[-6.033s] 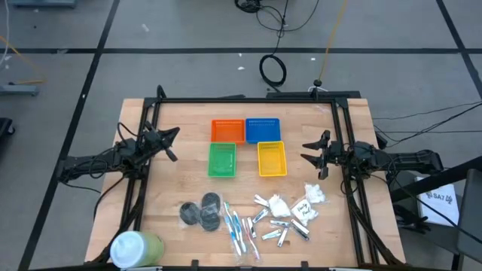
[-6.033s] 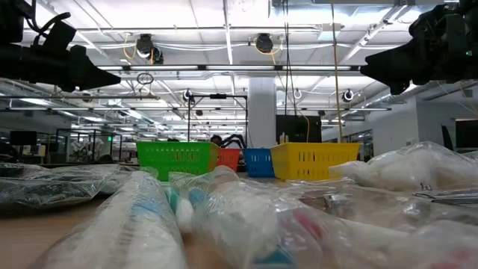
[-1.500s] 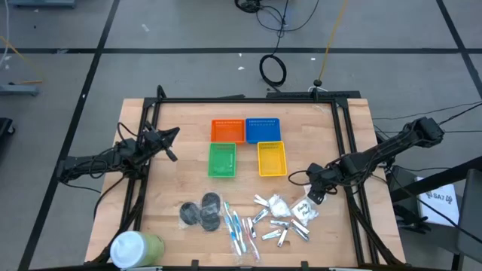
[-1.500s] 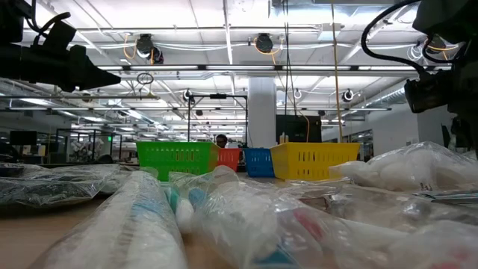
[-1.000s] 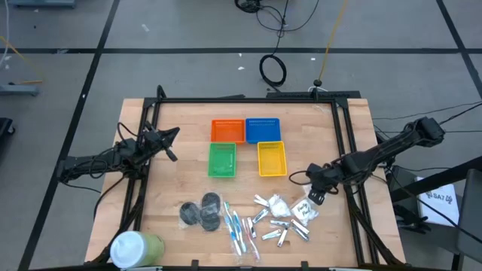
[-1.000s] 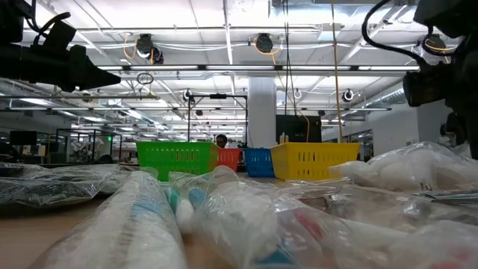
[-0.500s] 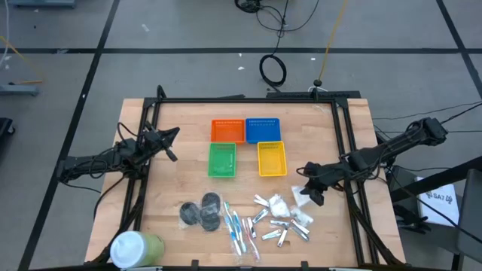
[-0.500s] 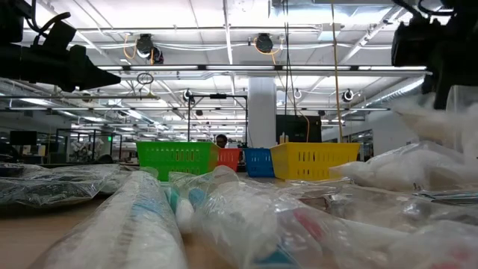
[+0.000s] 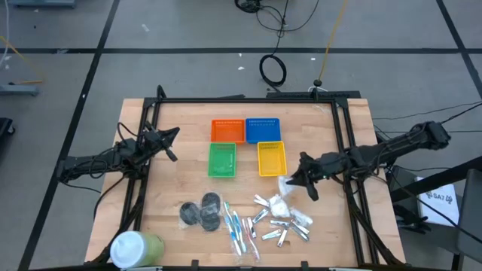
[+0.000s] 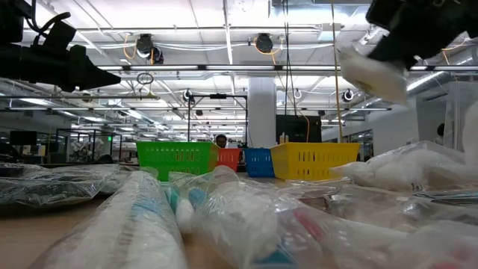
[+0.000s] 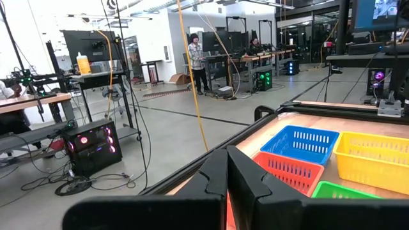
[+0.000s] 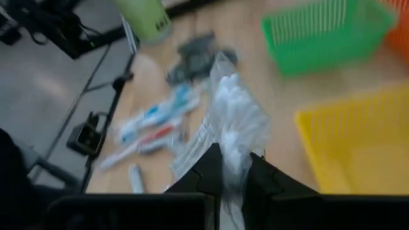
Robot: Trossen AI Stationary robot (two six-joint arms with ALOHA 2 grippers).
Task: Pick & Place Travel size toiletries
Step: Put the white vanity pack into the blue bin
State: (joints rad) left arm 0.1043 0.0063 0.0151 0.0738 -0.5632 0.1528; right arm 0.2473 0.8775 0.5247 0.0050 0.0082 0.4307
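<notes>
Packet in hand: my right gripper [image 9: 289,181] has its fingers [image 12: 209,167] pinched on one white puffy packet [image 12: 235,124], carried clear of the desk [image 9: 173,188] just beside the yellow basket [image 9: 272,159], on its pile-facing side. From the low camera the packet hangs high under the arm, well above everything lying on the wood, so I judge this is the carry leg toward a basket, with the release not yet made. Holding it by one edge lets the plastic dangle, which I expect will make the drop a little sloppy.

Beyond the yellow basket from the gripper sit the green basket [image 9: 221,159], orange basket [image 9: 227,130] and blue basket [image 9: 263,129], clustered together. Remaining packets [image 9: 277,205] and the silver clippers [image 9: 285,229] lie near the carried packet; the toothbrushes [image 9: 239,229] and dark discs [image 9: 200,211] lie farther from the yellow basket.

My left gripper [image 9: 172,144] waits, fingers clenched on nothing, well apart from the yellow basket, past the green one.
</notes>
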